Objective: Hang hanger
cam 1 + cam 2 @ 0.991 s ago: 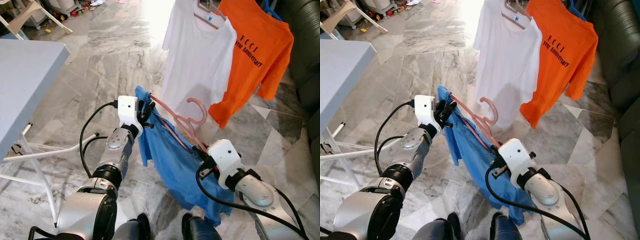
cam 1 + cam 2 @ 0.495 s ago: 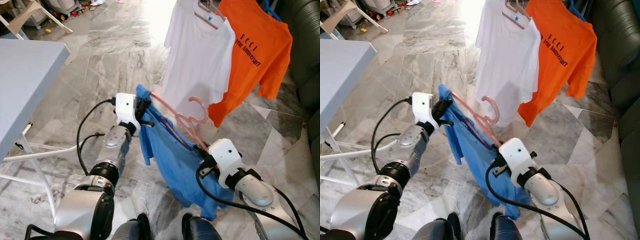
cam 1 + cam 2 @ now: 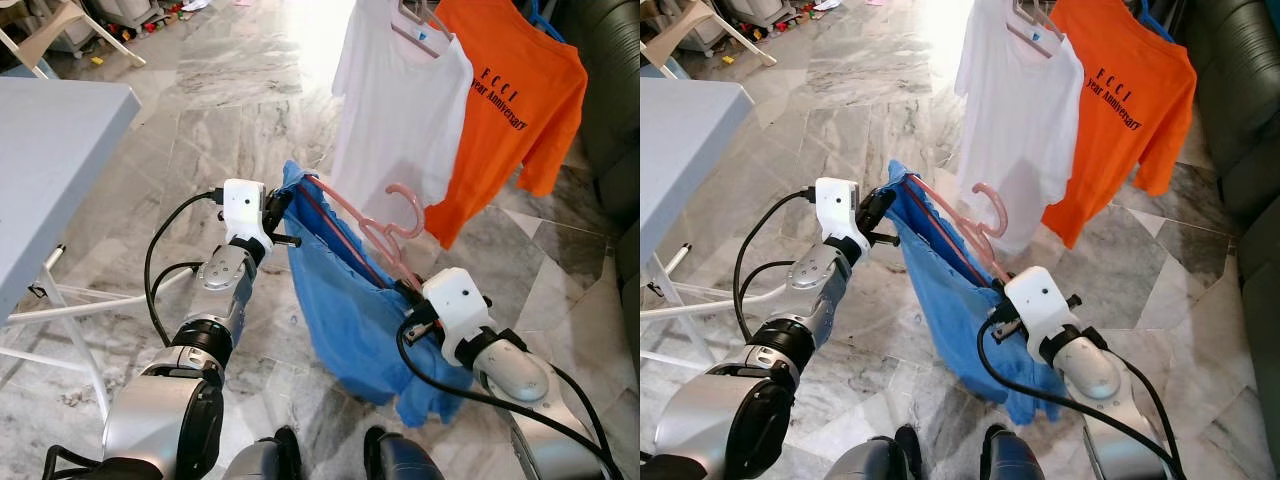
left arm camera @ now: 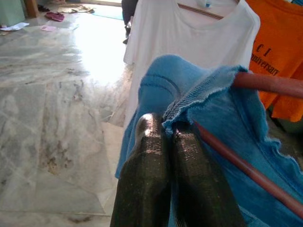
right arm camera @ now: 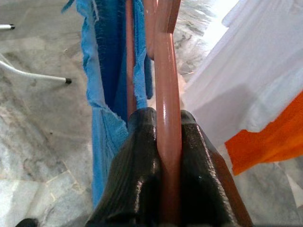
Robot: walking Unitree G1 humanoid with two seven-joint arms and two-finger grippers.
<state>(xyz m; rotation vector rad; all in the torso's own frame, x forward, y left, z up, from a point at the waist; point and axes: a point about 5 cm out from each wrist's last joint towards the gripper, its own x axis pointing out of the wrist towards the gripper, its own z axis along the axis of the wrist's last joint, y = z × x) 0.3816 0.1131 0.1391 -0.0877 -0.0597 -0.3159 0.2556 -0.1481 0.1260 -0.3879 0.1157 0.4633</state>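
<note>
**A:** Starting with the left eye view, what is each arm doing?

**B:** The pink hanger [image 3: 365, 225] with the blue shirt [image 3: 345, 305] on it is being carried between the two arms, tilted, its hook pointing up toward the white shirt [image 3: 395, 110] and orange shirt [image 3: 510, 110] already hanging ahead. The left hand [image 3: 278, 212] is pinching the high end, at the shirt's shoulder; the right hand [image 3: 410, 292] is gripping the low end. I'd judge two holds are being used so the hanger isn't swinging and the shirt isn't sliding off.

**A:** Is the right eye view adding anything?

**B:** Same scene. The hanger's hook [image 3: 990, 205] is sitting free in the air, in front of the white shirt and well below where those garments' own hangers are, so it isn't hung yet. The grey worktop [image 3: 680, 140] is standing off to the robot's left, playing no part.

**A:** And the left wrist view?

**B:** The left hand's two black fingers [image 4: 147, 179] are pressed together on the ribbed blue hem, with the pink bar running just beside them. It looks like cloth is being pinched against the hanger's end, probably to keep the shoulder seated.

**A:** The right wrist view?

**B:** The right hand's fingers [image 5: 137, 161] are clamped around the pink bar itself, one on each side, blue cloth hanging alongside. That firm grip on the bar is likely the one steering the hook upward.
</note>
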